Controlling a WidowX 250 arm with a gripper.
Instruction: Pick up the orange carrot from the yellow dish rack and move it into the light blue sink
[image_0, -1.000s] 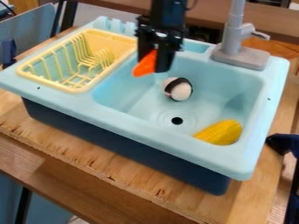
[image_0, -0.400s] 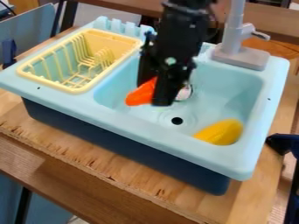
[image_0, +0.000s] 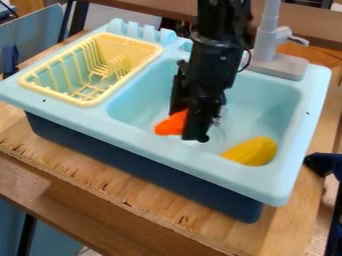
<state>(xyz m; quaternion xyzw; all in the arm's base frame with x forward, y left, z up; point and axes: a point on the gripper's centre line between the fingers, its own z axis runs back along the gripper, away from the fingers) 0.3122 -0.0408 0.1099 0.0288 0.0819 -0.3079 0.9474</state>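
Over the sink basin (image_0: 267, 100), the black gripper (image_0: 186, 125) hangs down, shut on an orange object (image_0: 172, 123) that pokes out at its left side. Near the basin's front right corner lies a yellow corn cob (image_0: 252, 151), to the right of the gripper. The black and white ball is hidden behind the arm. Whether the orange object touches the basin floor, I cannot tell.
A yellow dish rack (image_0: 60, 95) sits on the sink's left side. The grey faucet (image_0: 274, 55) stands at the back right. The sink rests on a wooden table (image_0: 133, 192), and dark blue clamps are at both sides.
Since the earlier frames, the gripper has come lower and toward the front of the basin with the orange object, most recently also to the right. The ball has become hidden behind the arm.
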